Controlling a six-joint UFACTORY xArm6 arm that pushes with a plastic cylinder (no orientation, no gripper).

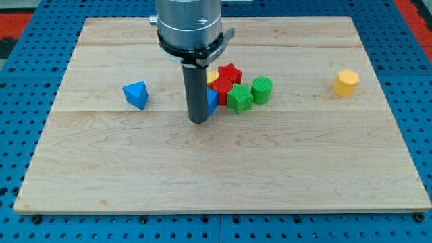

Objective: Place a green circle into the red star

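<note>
The green circle [262,89] stands at the right end of a tight cluster near the board's middle. To its left is a green star [239,98]. The red star [230,72] sits at the cluster's top, just left and above the green circle, apart from it. Below it is another red block [221,89]. A yellow block [212,77] and a blue block [212,100] are partly hidden behind the rod. My tip [198,120] rests on the board at the cluster's left edge, against the blue block.
A blue triangle block [136,94] lies to the view's left of the rod. A yellow hexagon block [346,82] sits alone at the view's right. The wooden board [216,175] lies on a blue pegboard surface.
</note>
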